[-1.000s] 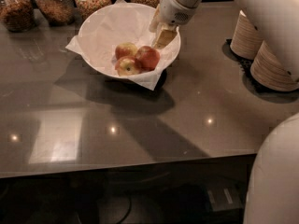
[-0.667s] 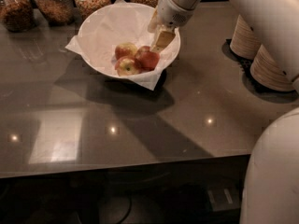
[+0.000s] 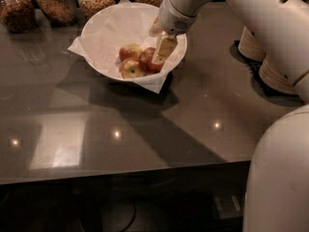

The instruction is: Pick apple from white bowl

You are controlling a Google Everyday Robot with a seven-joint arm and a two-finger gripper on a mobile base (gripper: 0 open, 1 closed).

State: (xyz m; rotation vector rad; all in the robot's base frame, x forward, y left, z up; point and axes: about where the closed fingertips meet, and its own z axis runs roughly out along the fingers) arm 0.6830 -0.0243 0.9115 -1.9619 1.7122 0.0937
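Note:
The white bowl (image 3: 104, 30), lined with crumpled white paper, stands at the back middle of the dark table. Three apples lie in its front half. The apple (image 3: 147, 58) is the reddest one, on the right. A smaller apple (image 3: 129, 51) lies behind it to the left, and a yellow-and-red apple (image 3: 131, 69) lies in front. My gripper (image 3: 158, 46) reaches down into the bowl from the upper right. It is open, and one beige finger (image 3: 164, 49) hangs just over the right side of the red apple. It holds nothing.
Several glass jars of nuts and grains (image 3: 58, 3) line the back edge behind the bowl. Stacked beige paper bowls (image 3: 276, 74) stand at the right. My white arm (image 3: 260, 13) crosses the upper right, and my body (image 3: 280, 178) fills the lower right.
The gripper has come down a little, toward the red apple. The bowl and apples have not moved.

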